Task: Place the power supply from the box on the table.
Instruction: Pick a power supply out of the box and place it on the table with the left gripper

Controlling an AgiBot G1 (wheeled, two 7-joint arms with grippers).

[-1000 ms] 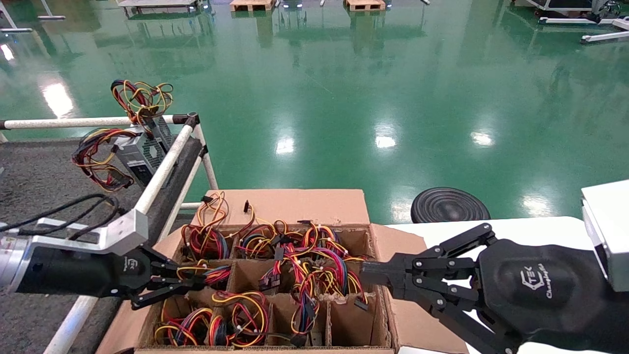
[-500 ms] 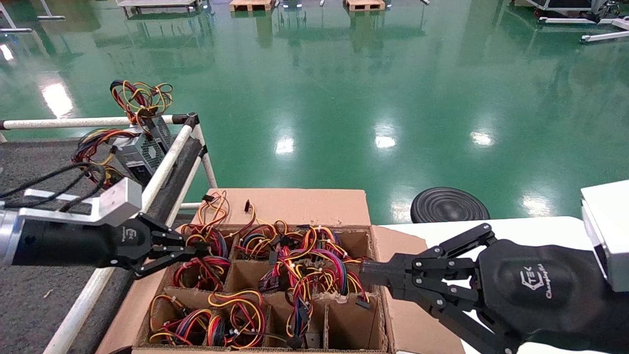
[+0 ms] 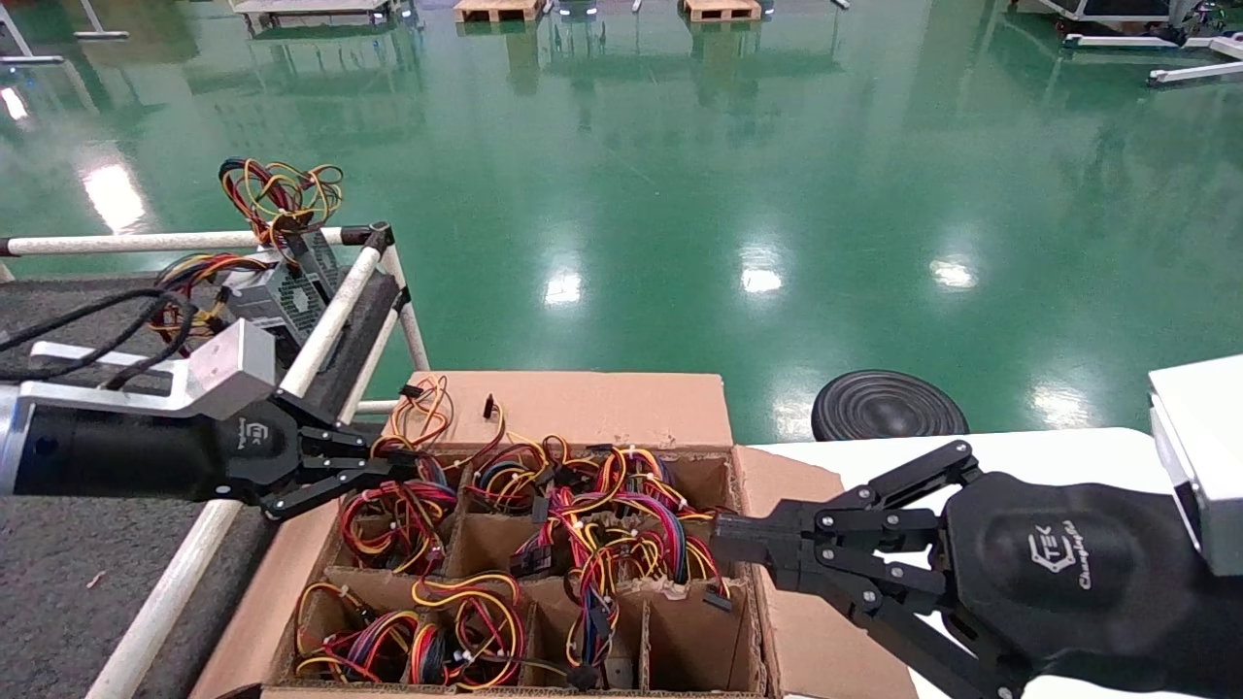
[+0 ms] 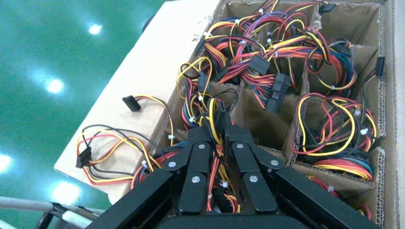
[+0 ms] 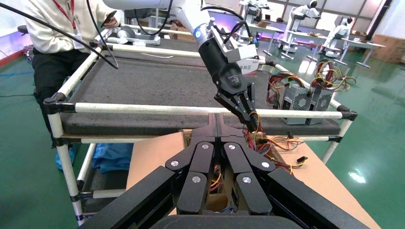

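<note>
The brown box (image 3: 583,406) with cardboard dividers lies open in front of me, its cells full of red, yellow and black wire bundles (image 3: 602,524). The power supply cases inside it are hidden under the wires. My left gripper (image 3: 393,473) is over the far-left cell, shut on a few yellow and black wires (image 4: 211,112) of a bundle. My right gripper (image 3: 723,539) hangs shut and empty at the box's right rim. The dark grey table (image 3: 58,330) stands left of the box, with two silver power supplies (image 3: 277,301) at its far corner.
A white tube rail (image 3: 320,335) runs between table and box. A black disc (image 3: 889,403) lies on the green floor beyond a white tabletop (image 3: 1068,447). A white block (image 3: 1199,437) sits far right. A person (image 5: 57,43) stands at the table's near side.
My left gripper has moved up and away from me, from the middle-left cell to the far-left cell, with wires between its fingers. The right arm has not moved.
</note>
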